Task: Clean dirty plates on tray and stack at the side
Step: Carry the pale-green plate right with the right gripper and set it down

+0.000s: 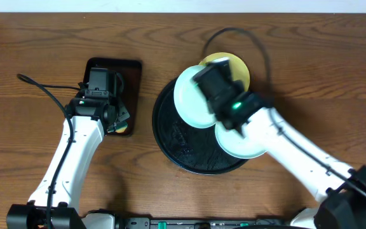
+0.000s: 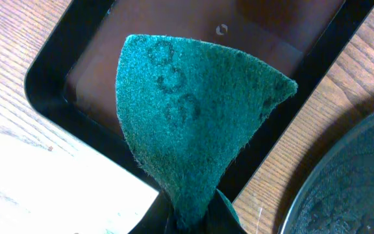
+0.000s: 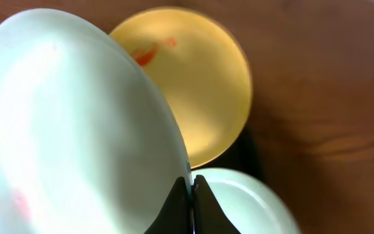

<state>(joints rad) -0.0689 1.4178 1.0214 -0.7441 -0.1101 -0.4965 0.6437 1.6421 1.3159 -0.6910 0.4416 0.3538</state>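
My right gripper [image 1: 210, 95] is shut on the rim of a mint-white plate [image 1: 192, 102], lifted and tilted over the round black tray [image 1: 170, 137]. In the right wrist view the gripper [image 3: 192, 185] pinches this plate [image 3: 76, 123], which has faint red smears. A pale yellow plate [image 3: 193, 91] with an orange smear lies behind it; it also shows in the overhead view [image 1: 241, 70]. A second mint-white plate [image 1: 240, 143] lies on the tray; it also shows in the right wrist view [image 3: 245, 201]. My left gripper [image 2: 193, 211] is shut on a green scouring pad [image 2: 193, 110] above the rectangular tray.
A smaller rectangular dark brown tray [image 1: 132, 83] lies left of the round tray; it also shows in the left wrist view [image 2: 76, 58]. The round tray's rim shows at the right of the left wrist view [image 2: 343, 188]. Cables trail over the wooden table [image 1: 30, 63].
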